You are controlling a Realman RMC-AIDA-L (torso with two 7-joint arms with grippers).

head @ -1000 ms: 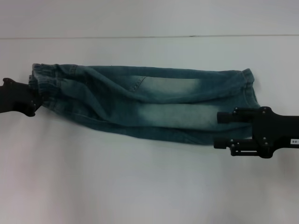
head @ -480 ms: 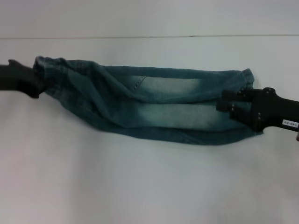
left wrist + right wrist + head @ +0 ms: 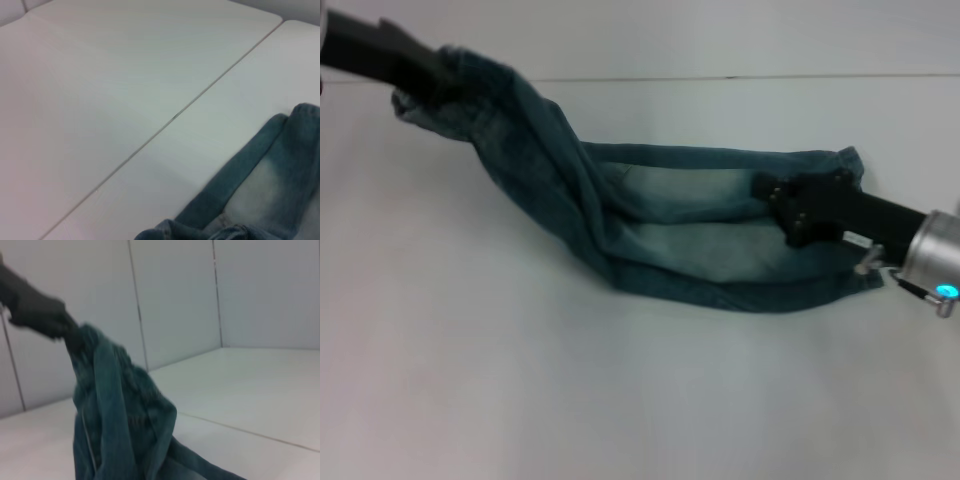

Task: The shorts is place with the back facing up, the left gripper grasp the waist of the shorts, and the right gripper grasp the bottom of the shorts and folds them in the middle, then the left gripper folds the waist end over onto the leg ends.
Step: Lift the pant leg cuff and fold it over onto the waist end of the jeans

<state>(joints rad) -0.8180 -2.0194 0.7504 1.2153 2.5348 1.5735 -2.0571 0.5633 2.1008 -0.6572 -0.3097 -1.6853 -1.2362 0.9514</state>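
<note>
Blue denim hangs from the left pincer (image 3: 415,78), which is clenched on the waist of the shorts (image 3: 455,85) and holds that end up off the white table (image 3: 520,400) at the far left. From there the shorts (image 3: 650,225) slope down to the table and lie folded lengthwise across its middle. At the right, the right pincer (image 3: 770,190) moves above the leg ends (image 3: 845,170), which lie flat; it does not grip them yet.
</note>
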